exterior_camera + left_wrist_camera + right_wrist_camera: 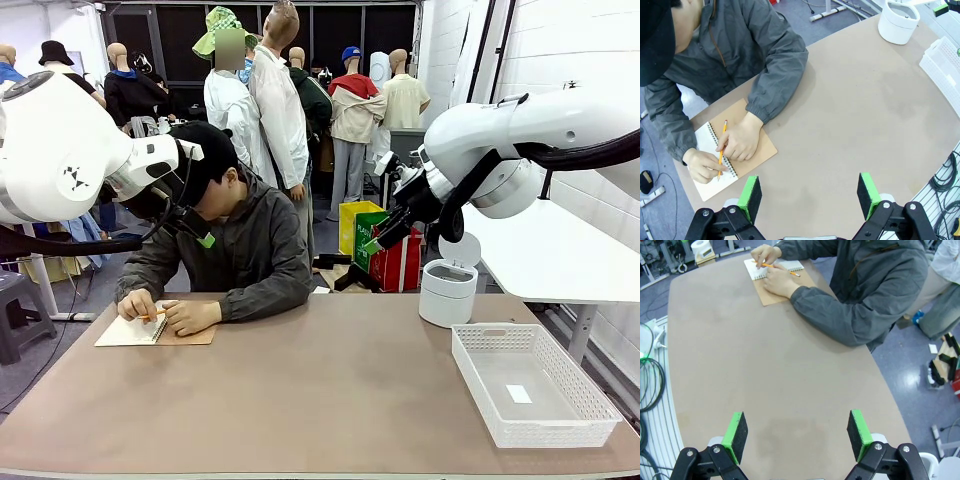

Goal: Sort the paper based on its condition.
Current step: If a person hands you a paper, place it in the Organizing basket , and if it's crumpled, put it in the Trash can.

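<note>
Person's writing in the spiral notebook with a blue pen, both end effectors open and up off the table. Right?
One thing is wrong: it is a yellow pencil, not a blue pen, as the left wrist view shows. The rest holds: the person writes in the spiral-bound notebook with brown kraft cover, and the left end effector and right end effector are open above the table.

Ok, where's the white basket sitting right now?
In the front view the white basket sits on the table's right side, near the robot's edge, just in front of the white lidded bin.
</note>
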`<act>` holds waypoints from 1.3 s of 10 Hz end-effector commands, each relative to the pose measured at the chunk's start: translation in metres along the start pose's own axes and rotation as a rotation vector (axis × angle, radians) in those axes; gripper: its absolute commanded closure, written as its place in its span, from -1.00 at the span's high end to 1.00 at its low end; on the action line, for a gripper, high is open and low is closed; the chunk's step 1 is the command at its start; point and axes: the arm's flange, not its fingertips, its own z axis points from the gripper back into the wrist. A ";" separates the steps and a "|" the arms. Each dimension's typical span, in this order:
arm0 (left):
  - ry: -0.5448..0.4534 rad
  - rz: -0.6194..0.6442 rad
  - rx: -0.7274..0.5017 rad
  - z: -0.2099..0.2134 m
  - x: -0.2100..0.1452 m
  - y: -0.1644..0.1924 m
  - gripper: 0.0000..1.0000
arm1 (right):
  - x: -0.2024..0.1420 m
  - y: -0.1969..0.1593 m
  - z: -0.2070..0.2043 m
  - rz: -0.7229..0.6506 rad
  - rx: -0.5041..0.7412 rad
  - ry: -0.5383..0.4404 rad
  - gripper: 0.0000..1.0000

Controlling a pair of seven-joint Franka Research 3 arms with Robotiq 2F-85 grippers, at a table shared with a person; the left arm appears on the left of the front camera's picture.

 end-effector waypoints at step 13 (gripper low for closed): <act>-0.003 0.002 -0.001 0.001 0.001 0.001 1.00 | 0.000 0.000 0.000 -0.002 -0.009 0.003 1.00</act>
